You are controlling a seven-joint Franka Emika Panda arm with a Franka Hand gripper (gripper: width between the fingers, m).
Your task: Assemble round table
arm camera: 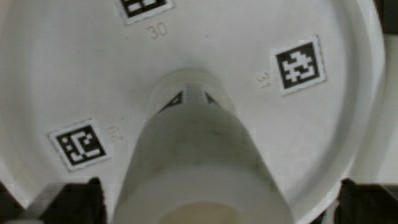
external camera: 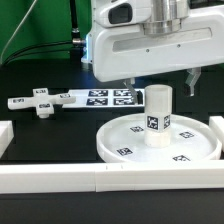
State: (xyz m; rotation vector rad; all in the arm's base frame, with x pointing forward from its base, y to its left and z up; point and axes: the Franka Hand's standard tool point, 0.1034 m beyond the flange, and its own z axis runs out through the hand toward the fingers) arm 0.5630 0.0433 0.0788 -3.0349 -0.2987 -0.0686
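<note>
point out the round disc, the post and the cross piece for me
round disc [external camera: 108,138], exterior view, bare top face near its rim
post [external camera: 158,105], exterior view, side wall above its tag
cross-shaped piece [external camera: 41,103], exterior view, centre where its arms meet

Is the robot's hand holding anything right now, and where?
Nothing. The gripper is open, its fingers apart from the post standing on the round disc.
</note>
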